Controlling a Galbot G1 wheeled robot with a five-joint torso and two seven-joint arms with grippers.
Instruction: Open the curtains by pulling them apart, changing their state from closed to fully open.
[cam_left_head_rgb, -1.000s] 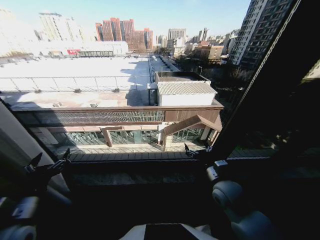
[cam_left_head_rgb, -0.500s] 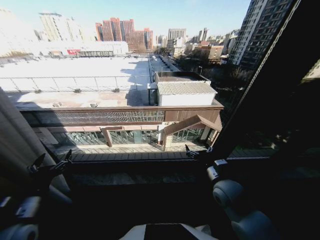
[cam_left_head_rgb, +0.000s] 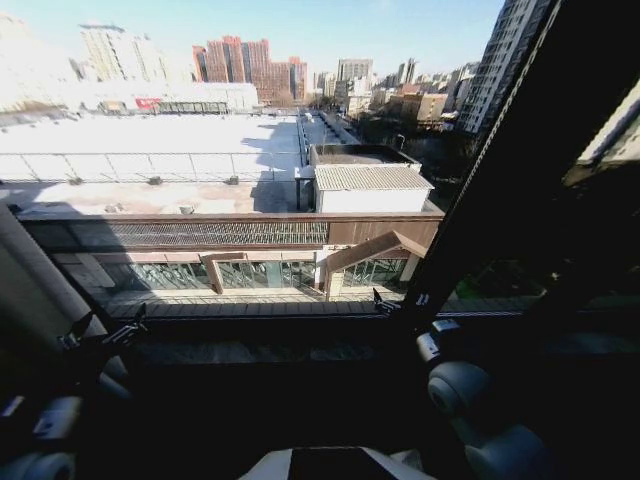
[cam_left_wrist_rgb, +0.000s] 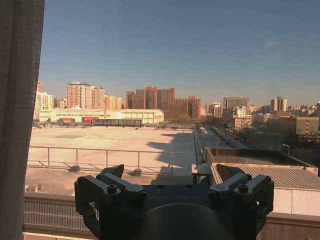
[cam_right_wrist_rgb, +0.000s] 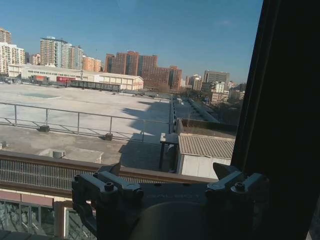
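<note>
The left curtain hangs drawn to the window's side, no right panel in view. Left gripper (cam_left_head_rgb: 103, 328) and right gripper (cam_left_head_rgb: 398, 300) hover spread-fingered, holding nothing.

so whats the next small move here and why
Probably just draw both arms back and stop. The curtains already look fully parted: one panel is bunched at the left edge, only the dark window frame stands at the right, and the window between is uncovered. The left gripper and right gripper both sit open near the sill, gripping no fabric.
</note>
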